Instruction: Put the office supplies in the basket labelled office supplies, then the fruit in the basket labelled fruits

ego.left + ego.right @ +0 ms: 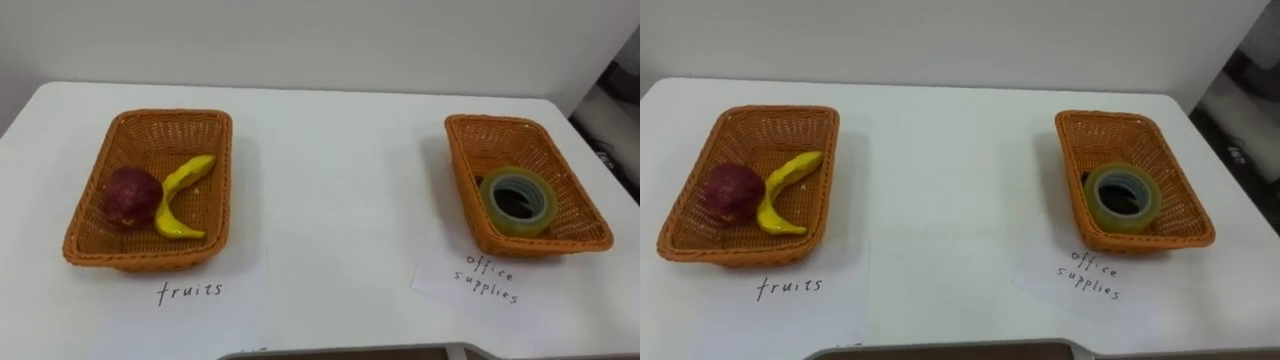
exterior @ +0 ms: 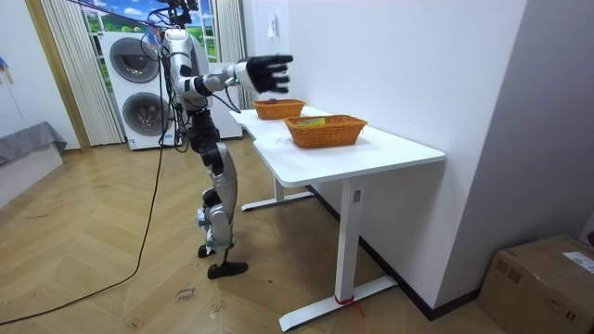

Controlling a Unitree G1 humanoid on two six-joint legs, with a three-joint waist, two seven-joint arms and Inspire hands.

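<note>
- Right hand [image 2: 269,72] up at chest height over the table's edge, fingers spread wide, holding nothing.
- Banana [image 1: 180,195] right beside red fruit [image 1: 131,195] in left basket [image 1: 170,117].
- Tape roll [image 1: 490,200] sitting in right basket [image 1: 495,120], near end.
- Paper labels [image 1: 190,292] in front of both, all on white table [image 1: 340,180].
- Standing at the table's long side, washing machines [image 2: 139,88] behind.

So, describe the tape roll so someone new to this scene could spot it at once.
On the white table, find the wicker basket on the robot's right, behind a handwritten paper label. The tape roll lies flat toward its near end: a greenish, see-through ring with a dark centre, partly covering a dark object.
</note>
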